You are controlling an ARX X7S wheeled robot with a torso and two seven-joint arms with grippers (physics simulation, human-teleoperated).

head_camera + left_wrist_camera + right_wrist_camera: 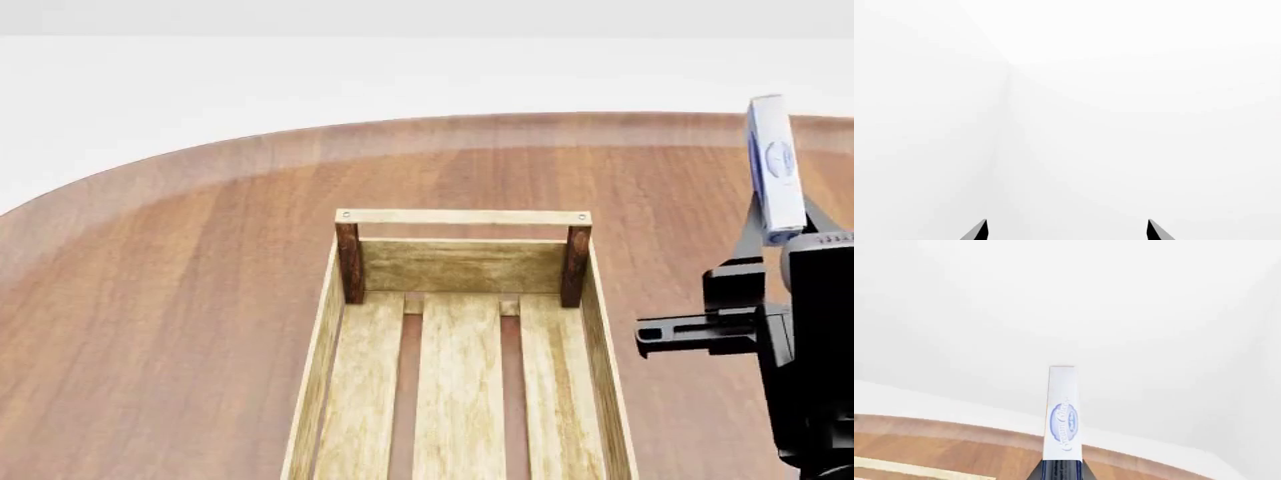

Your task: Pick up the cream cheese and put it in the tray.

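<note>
The cream cheese (775,168) is a thin white-and-pale-blue box held upright on its edge, high above the table at the right of the head view. My right gripper (787,235) is shut on its lower end. In the right wrist view the cream cheese (1063,415) stands up between the fingers with its blue logo showing. The tray (461,272), a light-wood slatted crate with dark corner posts, lies in the middle of the table, left of that gripper. My left gripper (1067,231) shows only two spread fingertips against a white wall, with nothing between them.
The round wooden table (174,290) carries the tray; its far edge curves across the head view before a white floor and wall. A corner of the tray's rim (914,468) shows low in the right wrist view.
</note>
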